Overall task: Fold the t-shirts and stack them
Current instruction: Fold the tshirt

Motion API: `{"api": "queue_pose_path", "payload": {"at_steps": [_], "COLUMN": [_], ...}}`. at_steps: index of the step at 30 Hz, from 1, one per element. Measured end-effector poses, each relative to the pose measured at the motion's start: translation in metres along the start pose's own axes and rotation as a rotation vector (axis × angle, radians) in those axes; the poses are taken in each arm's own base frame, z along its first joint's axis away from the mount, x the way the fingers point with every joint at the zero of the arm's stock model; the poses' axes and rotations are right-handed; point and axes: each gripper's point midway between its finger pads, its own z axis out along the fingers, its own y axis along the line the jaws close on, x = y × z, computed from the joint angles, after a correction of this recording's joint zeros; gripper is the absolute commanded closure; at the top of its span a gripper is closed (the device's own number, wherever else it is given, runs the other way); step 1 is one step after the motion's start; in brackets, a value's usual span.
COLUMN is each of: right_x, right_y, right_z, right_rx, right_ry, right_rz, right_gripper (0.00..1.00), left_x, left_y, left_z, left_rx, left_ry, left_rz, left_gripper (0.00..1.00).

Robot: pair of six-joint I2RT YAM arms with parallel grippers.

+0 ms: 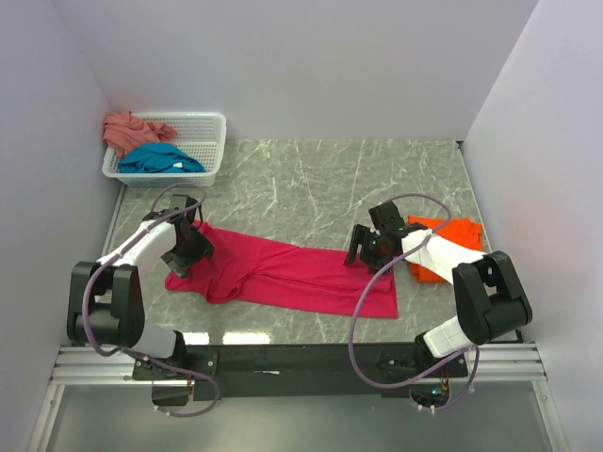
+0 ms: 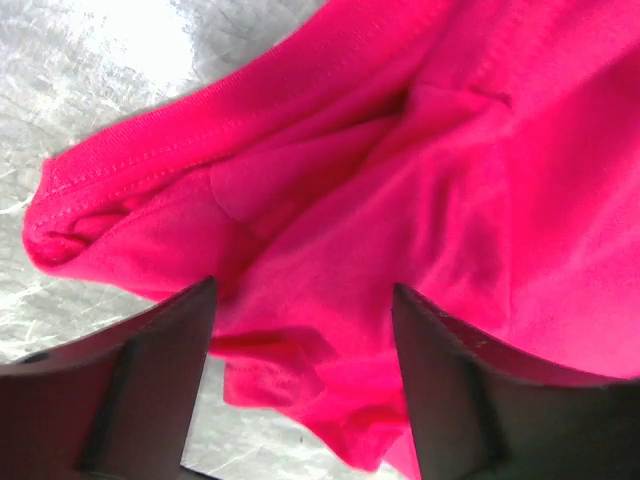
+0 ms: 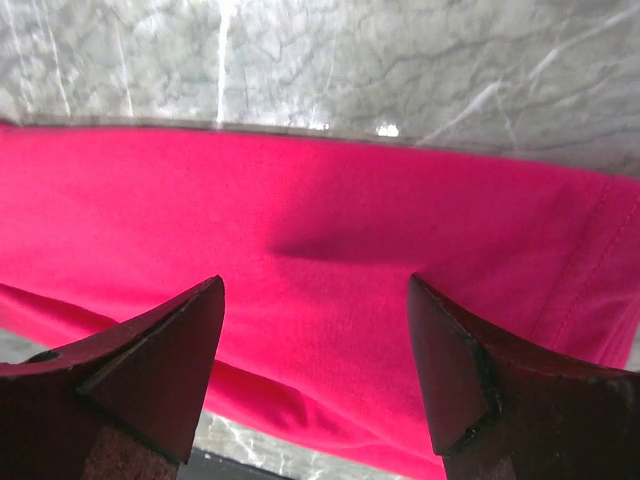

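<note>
**Left hand [image 2: 302, 290] and right hand [image 3: 313, 283] wide over the red shirt [image 1: 283, 273]**

Both my hands stand well open and hold nothing. The shirt lies along the surface [image 1: 311, 179] between them, bunched under my left hand and flat under my right. It looks light, limp and quick to slump. I'd pinch the stitched edges at each end.

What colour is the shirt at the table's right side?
The shirt is bright orange, clearest in the top view.
</note>
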Motion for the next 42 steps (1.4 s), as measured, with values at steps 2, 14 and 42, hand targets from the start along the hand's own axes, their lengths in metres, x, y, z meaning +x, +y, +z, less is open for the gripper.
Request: {"api": "queue_pose_path", "payload": {"at_steps": [2,14,42], "right_x": [-0.001,-0.002,-0.003], "right_y": [-0.001,-0.005,-0.013], "right_z": [0.001,0.002,-0.002], "right_rx": [0.007,0.03,0.059], "right_ry": [-0.005,-0.018,-0.037], "right_rz": [0.0,0.012,-0.005], "right_gripper": [0.2,0.2,0.19], "left_x": [0.0,-0.012,-0.06], "left_y": [0.002,0.002,0.003], "left_z": [0.005,0.008,0.0], "left_rx": [-0.02,-0.057,-0.099], "left_ry": [0.004,-0.021,-0.116], "left_rz": [-0.003,-0.004,-0.144], "left_gripper": [0.49,0.99,0.0]}}
